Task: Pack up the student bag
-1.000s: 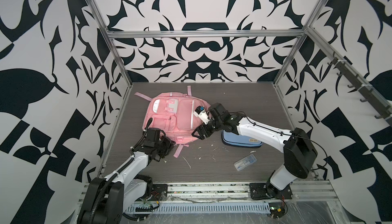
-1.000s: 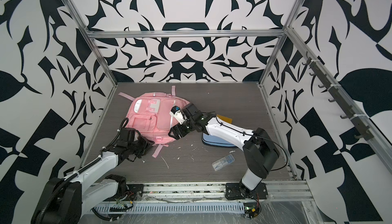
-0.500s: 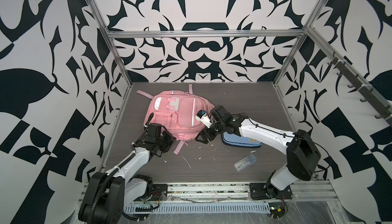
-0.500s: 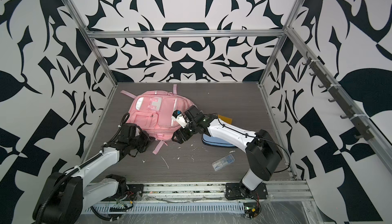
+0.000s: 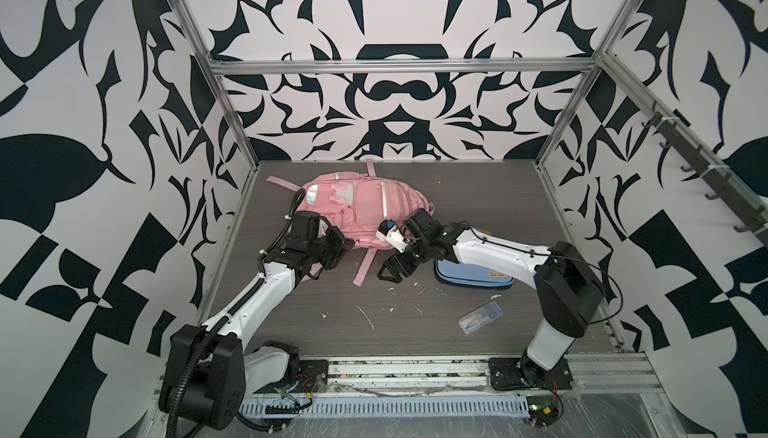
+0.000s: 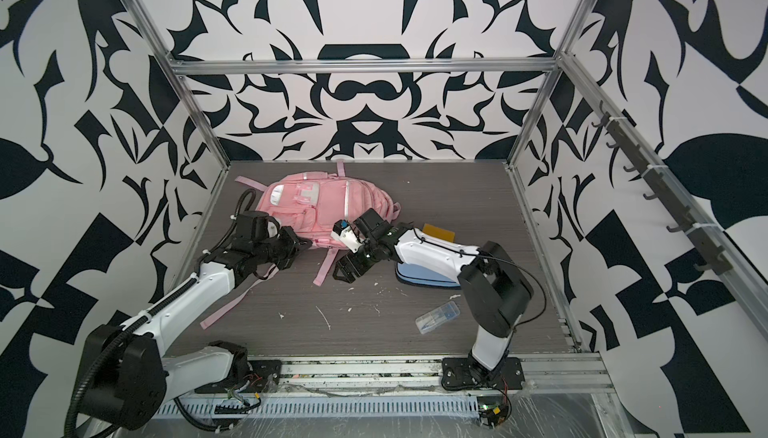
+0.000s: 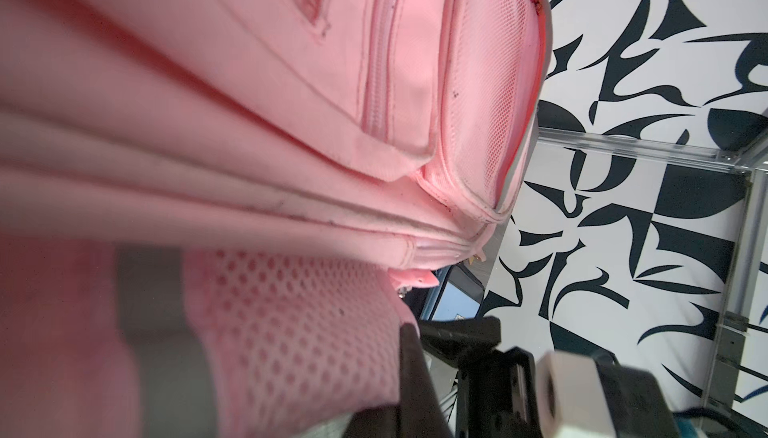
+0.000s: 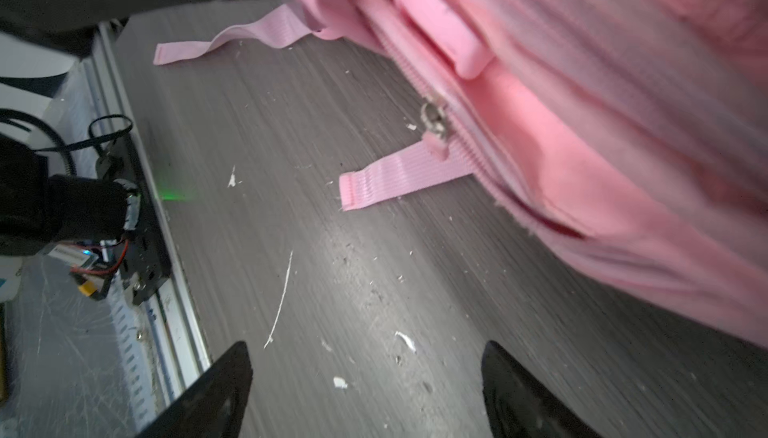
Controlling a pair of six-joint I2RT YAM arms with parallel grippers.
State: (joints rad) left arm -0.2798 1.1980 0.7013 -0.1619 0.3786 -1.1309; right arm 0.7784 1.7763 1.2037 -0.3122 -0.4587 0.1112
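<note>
Bag: pink, lying on the desk.
Left gripper: pressed together at the bag's near edge.
Right gripper: spread, over the desk beside the bag.

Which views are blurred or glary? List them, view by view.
Left wrist: bag fills the left two-thirds of the frame, nearest folds out of focus, far mesh pocket crisp. Right wrist: bag soft, table shows a pale sheen and a green glow. Both top views: sharp, evenly lit.
</note>
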